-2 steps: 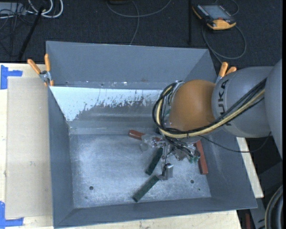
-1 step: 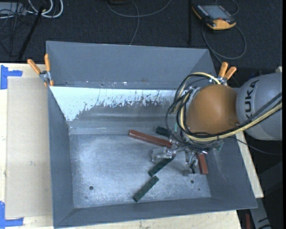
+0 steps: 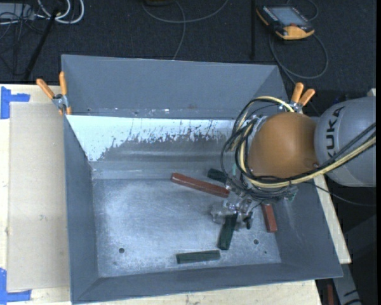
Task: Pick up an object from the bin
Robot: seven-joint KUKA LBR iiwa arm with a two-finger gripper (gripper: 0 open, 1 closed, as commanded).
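your gripper (image 3: 237, 212) sits low at the right of the bin (image 3: 146, 100), over a dark green bar (image 3: 226, 235); you can't tell if it's spread or pressed together.

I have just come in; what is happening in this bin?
The arm reaches in from the right. Its end effector is low over a dark green bar on the right of the bin floor. A brown stick and a small red piece lie beside it; a second green bar lies apart, near the front wall.
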